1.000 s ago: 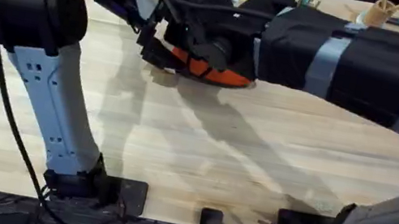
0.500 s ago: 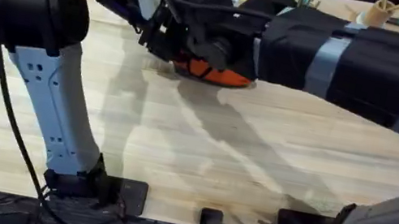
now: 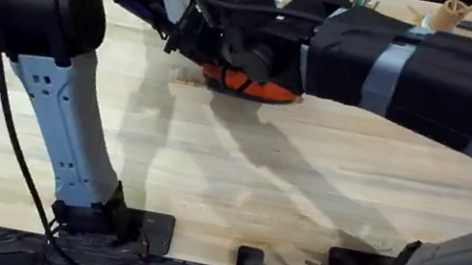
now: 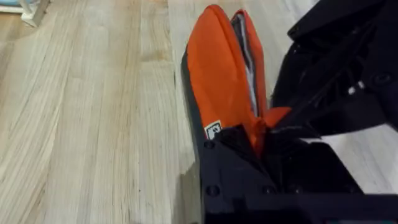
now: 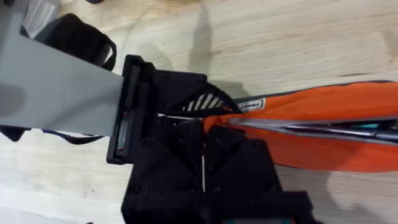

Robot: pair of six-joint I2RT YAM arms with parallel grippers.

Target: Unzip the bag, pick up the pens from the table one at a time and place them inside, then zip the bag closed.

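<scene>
With both hands meeting at the bag's (image 4: 221,81) end, zipping looks underway: left hand (image 4: 261,134) pinches fabric; right hand grips the bag's end at the zipper. Next: steady zipper pull.

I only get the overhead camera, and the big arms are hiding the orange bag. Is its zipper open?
Observer: Yes. On the left wrist view, the soft orange pencil pouch gapes along its top, and its grey lining shows.
Operator: Where are the grippers?
Observer: The left gripper and the right gripper meet at the same end of the pouch.
Operator: Which end?
Observer: The end with a small white label.
</scene>
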